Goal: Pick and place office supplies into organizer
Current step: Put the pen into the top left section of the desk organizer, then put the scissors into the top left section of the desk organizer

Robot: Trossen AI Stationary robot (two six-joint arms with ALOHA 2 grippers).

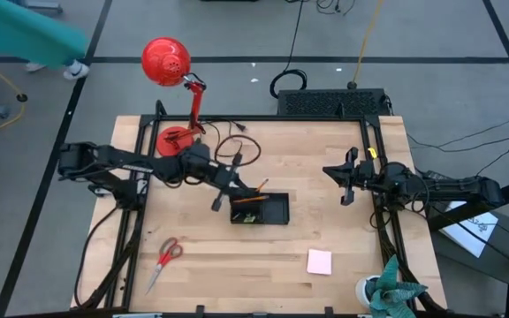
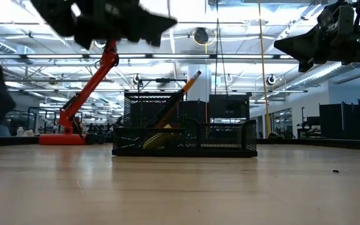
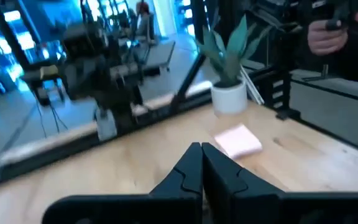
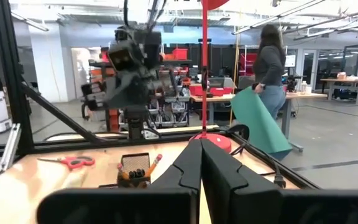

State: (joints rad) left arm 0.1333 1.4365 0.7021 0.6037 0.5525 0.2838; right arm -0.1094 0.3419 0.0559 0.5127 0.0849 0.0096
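Observation:
The black mesh organizer [image 1: 270, 210] stands at the table's middle. An orange pencil [image 2: 181, 95] leans out of its tall left compartment, eraser end up. The red-handled scissors [image 1: 164, 259] lie flat near the front left. The pink sticky-note pad [image 1: 319, 261] lies flat at the front right and also shows in the left wrist view [image 3: 238, 141]. My left gripper [image 1: 218, 202] hovers shut and empty over the left part of the organizer, above the table. My right gripper [image 1: 336, 173] hangs shut and empty at the right side, clear of everything.
A red desk lamp [image 1: 168, 64] stands on its base [image 1: 177, 139] at the far left, with cables [image 1: 237, 146] beside it. A black box [image 1: 334, 102] sits beyond the far edge. A potted plant [image 1: 387, 290] is at the front right corner. A person carrying a teal sheet [image 4: 260, 121] walks behind the table.

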